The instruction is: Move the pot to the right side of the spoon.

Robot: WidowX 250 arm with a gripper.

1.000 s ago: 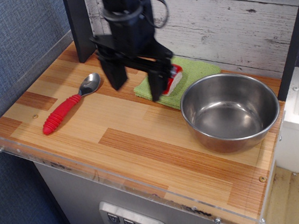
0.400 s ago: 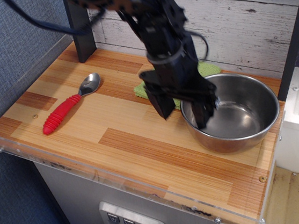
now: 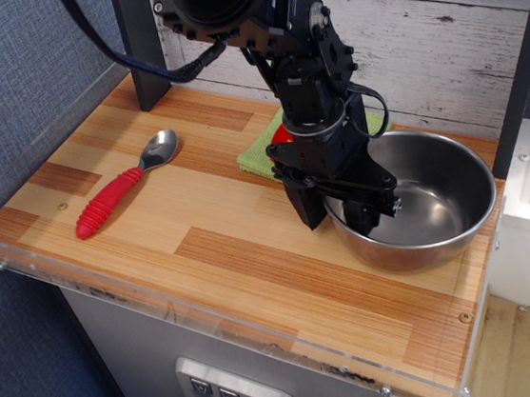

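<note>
So the hand point(image 3: 339, 217) is down at the pot point(image 3: 418, 197), straddling its rim at the 9 o'clock edge: one finger sits outside the wall on the counter point(image 3: 243, 258) side, the other is inside the bowl. The jaws are still parted a bit around the rim, and honestly I can't tell if they're actually pinching the metal. The pot sits toward 3 o'clock on the counter. The spoon point(image 3: 127, 183) lies well apart over at 9 o'clock, red handle pointing toward 7. A green cloth point(image 3: 262, 153) peeks out behind the arm, with something red on it.
</note>
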